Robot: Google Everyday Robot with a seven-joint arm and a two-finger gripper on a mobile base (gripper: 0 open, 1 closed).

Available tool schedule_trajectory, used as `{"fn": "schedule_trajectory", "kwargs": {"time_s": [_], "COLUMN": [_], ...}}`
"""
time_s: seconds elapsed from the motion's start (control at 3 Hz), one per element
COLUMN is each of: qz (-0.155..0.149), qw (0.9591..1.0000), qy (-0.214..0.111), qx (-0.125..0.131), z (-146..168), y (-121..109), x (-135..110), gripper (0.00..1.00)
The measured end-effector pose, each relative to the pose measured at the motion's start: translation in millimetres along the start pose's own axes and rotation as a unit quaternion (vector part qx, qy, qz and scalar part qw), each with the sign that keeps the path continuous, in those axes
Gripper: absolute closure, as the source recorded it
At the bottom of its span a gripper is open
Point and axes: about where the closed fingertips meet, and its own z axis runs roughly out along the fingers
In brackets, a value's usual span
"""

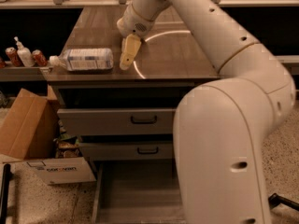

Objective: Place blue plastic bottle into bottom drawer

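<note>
The blue plastic bottle (84,59) lies on its side near the front left edge of the brown cabinet top (177,55), white cap pointing left. My gripper (126,62) hangs from the white arm just right of the bottle's base, its tan fingers (130,50) pointing down at the top, a small gap from the bottle. Nothing is in it. The bottom drawer (135,195) is pulled out below, a shallow grey tray, partly hidden by my arm.
Two grey drawers with black handles (142,120) sit above the open one. A cardboard box (32,134) stands on the floor at left. A white pump bottle (22,55) and red cans (38,57) sit on a shelf at far left.
</note>
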Motion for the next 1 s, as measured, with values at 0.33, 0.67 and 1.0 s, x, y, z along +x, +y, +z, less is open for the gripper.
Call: {"fn": "schedule_trajectory", "kwargs": {"time_s": [0.33,0.67,1.0], "qz": [-0.018,-0.033,-0.025], "qw": [0.9997,0.999,0.9991], "qy": [-0.013,-0.02,-0.015], "qx": [-0.01,-0.02,-0.032], "z": [22.6,37.8,55.4], "y": [-6.9,-7.9,-7.8], "x": [-18.5,-37.2,-45.1], "gripper": [0.0,0.0,0.0]}}
